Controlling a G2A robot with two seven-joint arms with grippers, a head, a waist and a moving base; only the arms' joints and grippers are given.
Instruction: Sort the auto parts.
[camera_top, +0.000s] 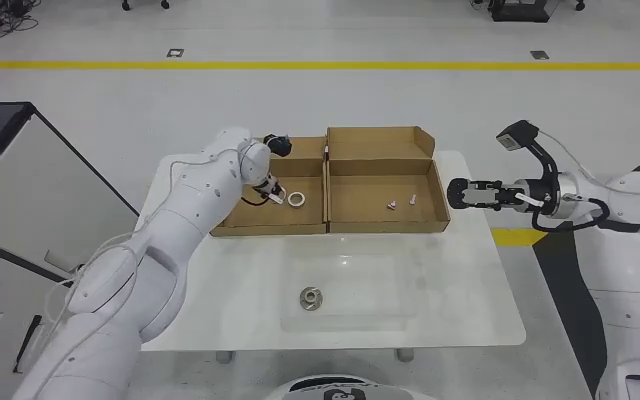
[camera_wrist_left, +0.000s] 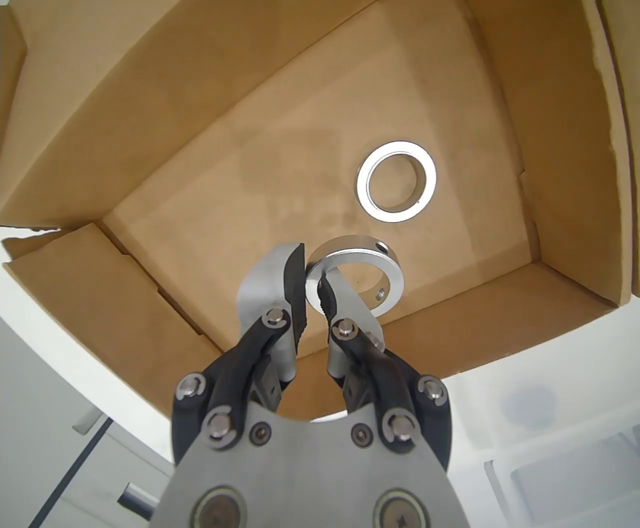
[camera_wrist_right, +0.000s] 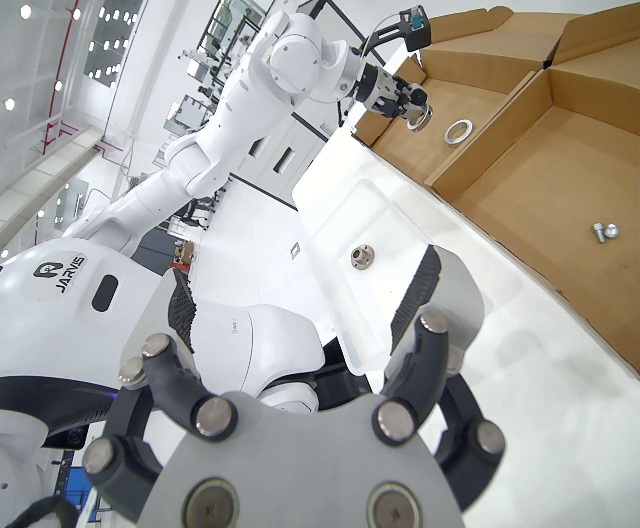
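Observation:
My left gripper (camera_wrist_left: 312, 285) is shut on the rim of a silver collar ring (camera_wrist_left: 367, 272), holding it just above the floor of the left cardboard box (camera_wrist_left: 200, 200). From above, that gripper (camera_top: 271, 191) hangs over the left box (camera_top: 250, 215). A second metal ring (camera_wrist_left: 396, 180) lies flat on the box floor close by, also seen from above as the ring (camera_top: 297, 199). Two small bolts (camera_top: 400, 203) lie in the right box (camera_top: 350, 205). A flanged metal hub (camera_top: 312, 297) sits in the clear tray (camera_top: 390, 300). My right gripper (camera_top: 453, 193) stands open, off the right box's outer side.
The two cardboard boxes stand side by side at the back of the white table (camera_top: 460, 290), flaps raised. In the right wrist view the bolts (camera_wrist_right: 604, 232), hub (camera_wrist_right: 362, 254) and lying ring (camera_wrist_right: 459, 132) are seen across the table.

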